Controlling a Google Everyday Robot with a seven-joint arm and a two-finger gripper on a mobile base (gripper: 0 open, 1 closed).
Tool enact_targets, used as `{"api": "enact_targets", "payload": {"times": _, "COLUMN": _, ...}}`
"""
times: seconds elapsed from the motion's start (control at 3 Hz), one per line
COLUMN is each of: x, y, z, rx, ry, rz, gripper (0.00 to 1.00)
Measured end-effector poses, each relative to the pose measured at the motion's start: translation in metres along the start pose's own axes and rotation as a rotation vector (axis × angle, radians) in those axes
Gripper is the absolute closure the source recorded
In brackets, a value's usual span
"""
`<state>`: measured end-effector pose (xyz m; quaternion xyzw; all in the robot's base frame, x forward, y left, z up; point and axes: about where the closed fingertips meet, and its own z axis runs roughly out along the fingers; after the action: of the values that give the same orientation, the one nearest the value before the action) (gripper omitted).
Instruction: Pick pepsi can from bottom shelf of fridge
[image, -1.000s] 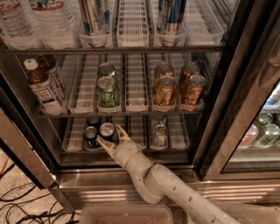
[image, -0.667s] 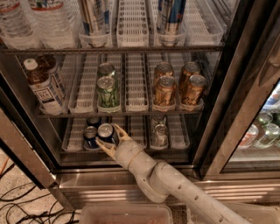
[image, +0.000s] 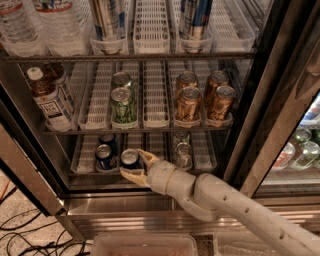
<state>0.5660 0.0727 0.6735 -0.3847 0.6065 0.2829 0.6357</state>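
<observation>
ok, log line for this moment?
pincer: at front pepsi can | can: upright on bottom shelf | fridge: open

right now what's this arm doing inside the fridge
A one-armed robot is gripping a pepsi can in the fridge. Its gripper is low at the front of the bottom shelf, right at that can. The can appears to stand in its lane, next to another blue can, so it is not yet lifted out. The green can and the gold cans sit on the rack above.
</observation>
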Motion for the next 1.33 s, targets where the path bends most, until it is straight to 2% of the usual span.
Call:
{"api": "enact_targets", "payload": {"times": 0.33, "x": 0.003, "y": 0.009, "z": -0.012, "rx": -0.142, "ry": 0.097, "rz": 0.020, "gripper": 1.00}}
{"api": "enact_targets", "payload": {"times": 0.67, "x": -0.020, "y": 0.025, "z": -0.027, "rx": -0.284, "ry": 0.146, "rz": -0.011, "gripper": 1.00}}
{"api": "enact_targets", "payload": {"times": 1.0, "x": -0.050, "y": 0.055, "z": -0.045, "rx": -0.427, "ry": 0.138, "rz": -0.025, "gripper": 1.00}}
{"api": "enact_targets", "payload": {"times": 1.33, "x": -0.083, "y": 0.077, "z": -0.063, "rx": -0.509, "ry": 0.106, "rz": -0.011, "gripper": 1.00}}
